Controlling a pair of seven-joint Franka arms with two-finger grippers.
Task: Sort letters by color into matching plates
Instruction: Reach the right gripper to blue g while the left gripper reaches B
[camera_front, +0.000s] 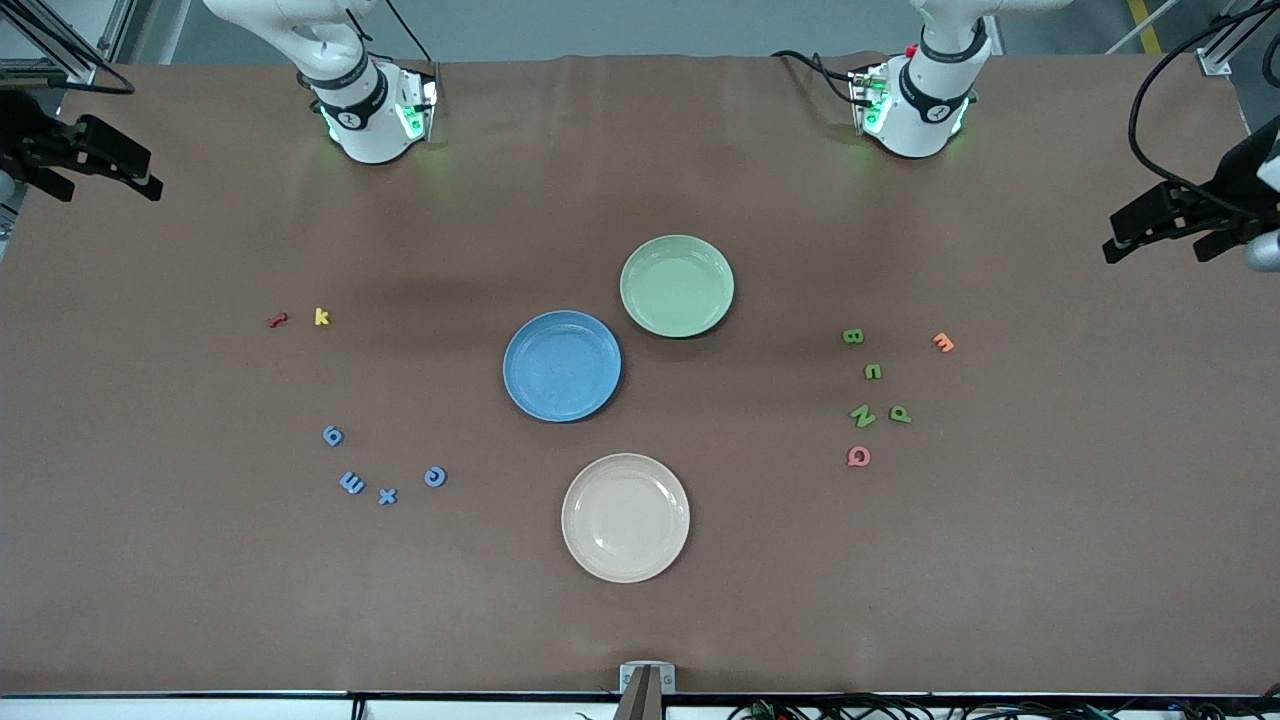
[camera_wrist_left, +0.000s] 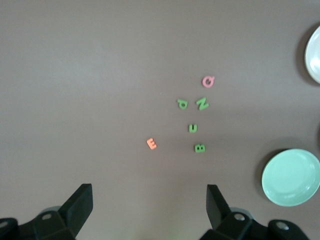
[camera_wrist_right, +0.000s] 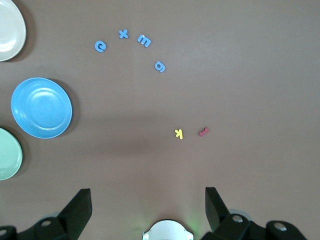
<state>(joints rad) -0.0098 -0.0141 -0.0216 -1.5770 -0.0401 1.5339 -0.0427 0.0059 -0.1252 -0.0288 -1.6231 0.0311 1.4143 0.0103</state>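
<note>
Several blue letters (camera_front: 352, 482) (camera_wrist_right: 144, 41) lie loose toward the right arm's end of the table. Several green letters (camera_front: 873, 371) (camera_wrist_left: 193, 128) lie toward the left arm's end. The blue plate (camera_front: 562, 365) (camera_wrist_right: 41, 107) and the pale green plate (camera_front: 677, 285) (camera_wrist_left: 291, 177) sit empty mid-table, the green one farther from the front camera. My left gripper (camera_wrist_left: 149, 192) hangs open high over bare table, apart from the green letters. My right gripper (camera_wrist_right: 147, 192) hangs open high above its own base, apart from the blue letters. Neither holds anything.
A cream plate (camera_front: 625, 517) sits nearer the front camera than the blue plate. A pink Q (camera_front: 858, 456) and an orange E (camera_front: 942, 342) lie beside the green letters. A yellow k (camera_front: 321, 316) and a red letter (camera_front: 277, 320) lie farther back than the blue letters.
</note>
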